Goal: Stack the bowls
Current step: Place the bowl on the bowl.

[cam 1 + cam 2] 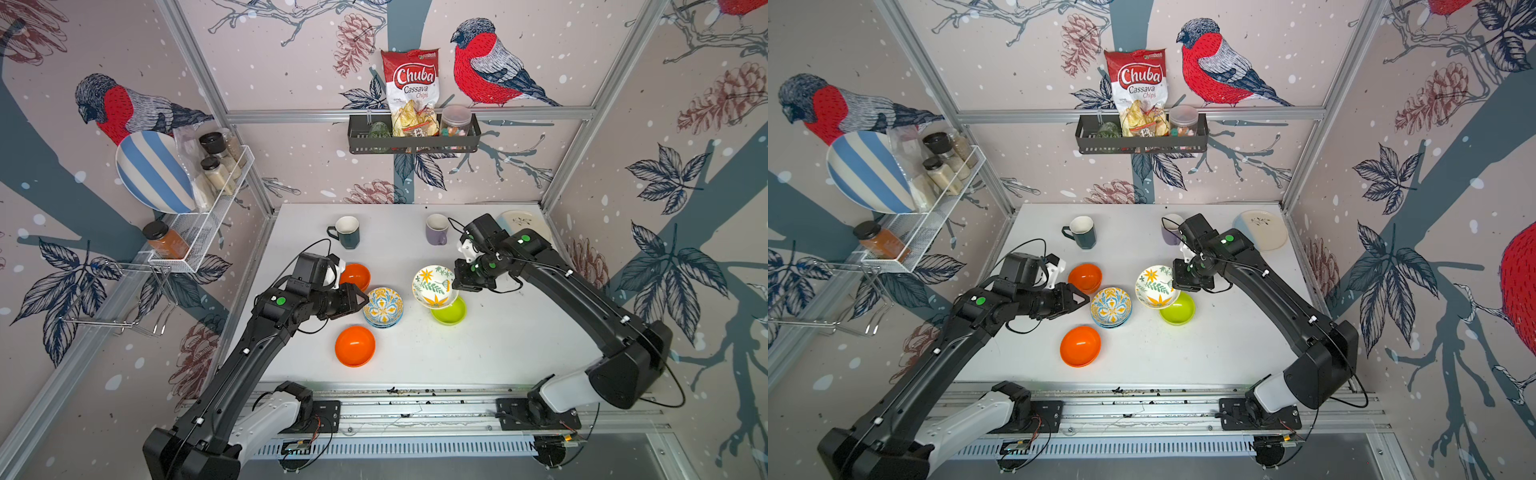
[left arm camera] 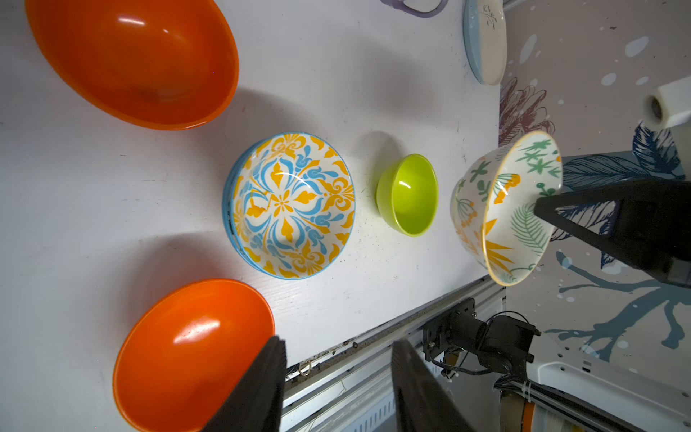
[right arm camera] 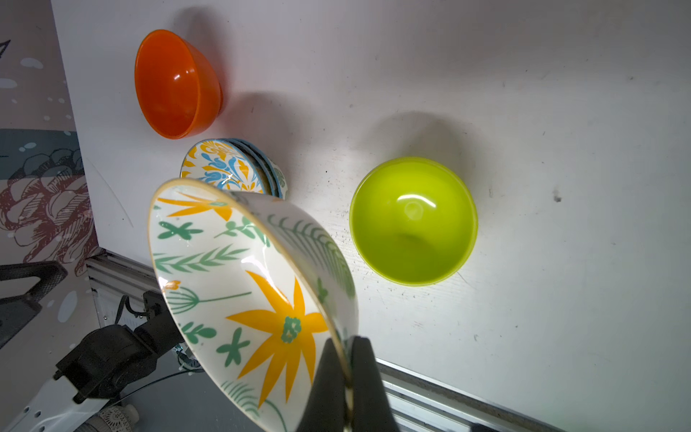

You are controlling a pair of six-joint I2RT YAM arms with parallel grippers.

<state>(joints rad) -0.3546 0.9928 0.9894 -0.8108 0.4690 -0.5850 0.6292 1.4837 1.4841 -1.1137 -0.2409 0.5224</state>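
Pincer [image 3: 345, 348] on glossy, perhaps ceramic bowl [image 3: 243, 284]

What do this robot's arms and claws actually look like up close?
Two slim black arms, the left arm and the right arm, each start in a white shell at the base. Round green stickers mark the joints, and thin black cables loop alongside. The left gripper and right gripper have black, wedge-shaped fingers, with a white camera mount behind them.

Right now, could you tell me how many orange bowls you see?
2: the far orange bowl behind the patterned stack, the near orange bowl in front of it.
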